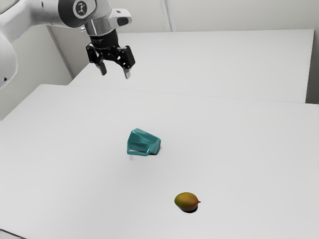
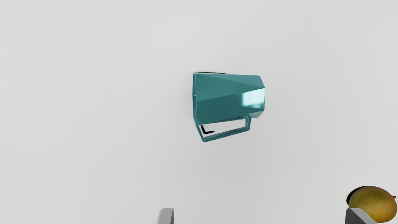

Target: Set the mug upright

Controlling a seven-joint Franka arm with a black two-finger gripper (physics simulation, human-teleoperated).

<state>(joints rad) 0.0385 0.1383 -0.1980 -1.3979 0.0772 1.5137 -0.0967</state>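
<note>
The table (image 1: 224,129) ran broad and pale beneath everything, and the arm (image 1: 44,12) reached in over it from the exterior view's left. Its gripper (image 1: 115,73) hung well above the surface, fingers wide apart, with nothing between them. The mug (image 2: 228,99) lay on its side on the table, mouth toward the exterior view's left, base toward its right. It looked stiff and fairly light, perhaps brittle, and its glossy, tapering facets seemed likely to let a squeeze slide toward the narrow base. The fruit (image 1: 187,201) sat well apart from it. The handle (image 2: 227,134) stuck out along one flank and would have hindered a grip across the body; a gentle pinch on the wall at the mouth seemed better, leaving the base free to swing down.
</note>
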